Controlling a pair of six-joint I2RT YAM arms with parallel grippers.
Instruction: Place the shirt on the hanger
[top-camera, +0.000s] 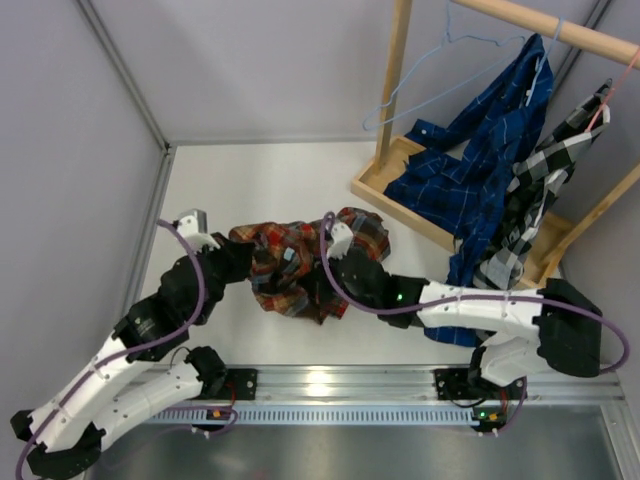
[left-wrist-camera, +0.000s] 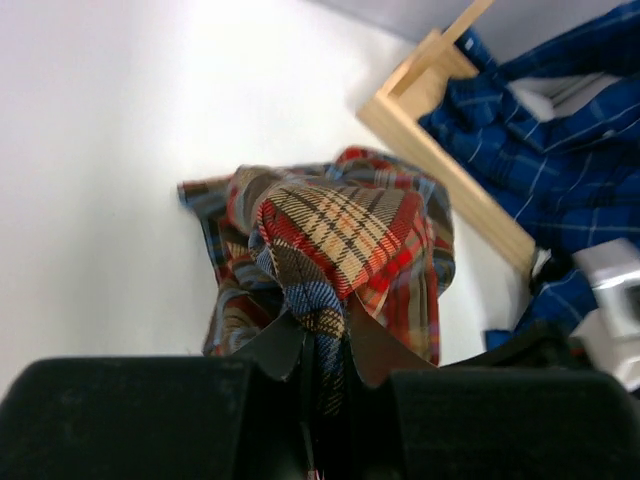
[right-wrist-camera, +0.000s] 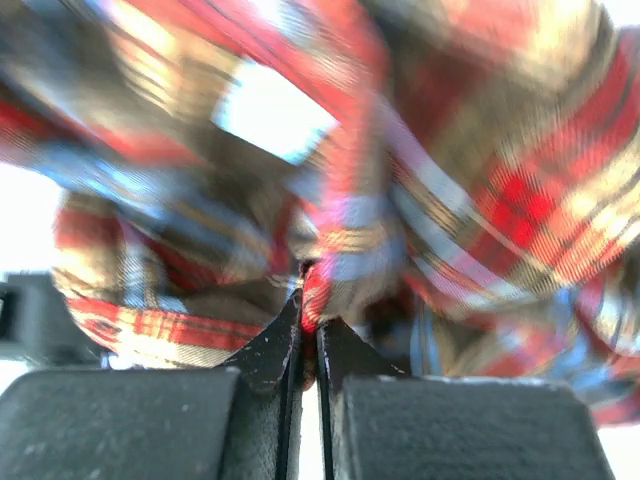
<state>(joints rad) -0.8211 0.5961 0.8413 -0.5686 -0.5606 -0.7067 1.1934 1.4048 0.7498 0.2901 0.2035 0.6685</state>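
Note:
The plaid shirt (top-camera: 290, 262) lies bunched on the white table between my two arms. My left gripper (top-camera: 238, 258) is at its left side, shut on a raised fold of the shirt (left-wrist-camera: 345, 235); cloth runs down between the jaws of the left gripper (left-wrist-camera: 322, 340). My right gripper (top-camera: 335, 272) is at the shirt's middle. In the right wrist view the right gripper (right-wrist-camera: 310, 325) is shut on a thin red fold of the shirt (right-wrist-camera: 450, 180). The light-blue wire hanger (top-camera: 448, 35) hangs empty from the wooden rod at the back right.
A wooden clothes rack (top-camera: 395, 90) with a tray-like base (top-camera: 375, 182) stands at the back right. A dark blue check shirt (top-camera: 490, 150) and a black-and-white check shirt (top-camera: 545, 180) hang from it. Grey walls close in the left and the back.

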